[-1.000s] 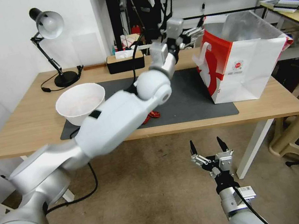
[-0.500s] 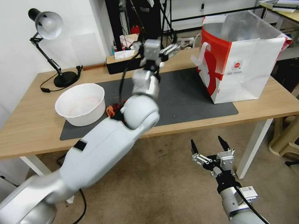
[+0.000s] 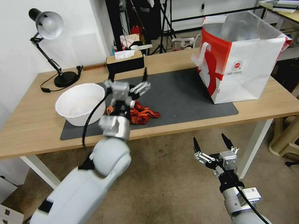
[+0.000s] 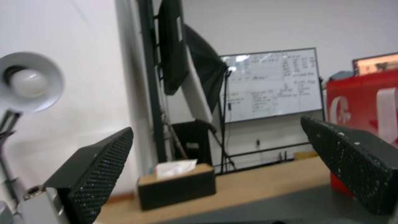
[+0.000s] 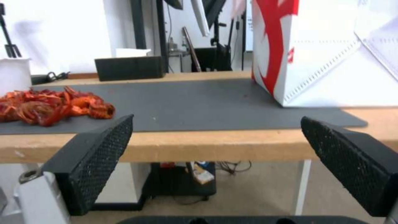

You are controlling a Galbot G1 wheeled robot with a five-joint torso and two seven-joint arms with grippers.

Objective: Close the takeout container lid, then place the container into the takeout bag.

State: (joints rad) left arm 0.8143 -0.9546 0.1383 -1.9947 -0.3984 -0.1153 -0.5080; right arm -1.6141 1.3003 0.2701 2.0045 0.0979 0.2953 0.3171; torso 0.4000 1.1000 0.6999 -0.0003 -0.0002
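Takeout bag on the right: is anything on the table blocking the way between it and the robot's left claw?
Nothing visible does. Between the open left gripper and the takeout bag lies only bare dark mat. The red crayfish pile lies nearer the robot, off that path.

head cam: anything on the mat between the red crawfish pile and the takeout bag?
Nothing: in the head view the dark mat lies bare between the crawfish pile and the takeout bag. The right wrist view agrees.

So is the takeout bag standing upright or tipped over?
Upright. The takeout bag stands on its flat base on the table, its mouth open upward.
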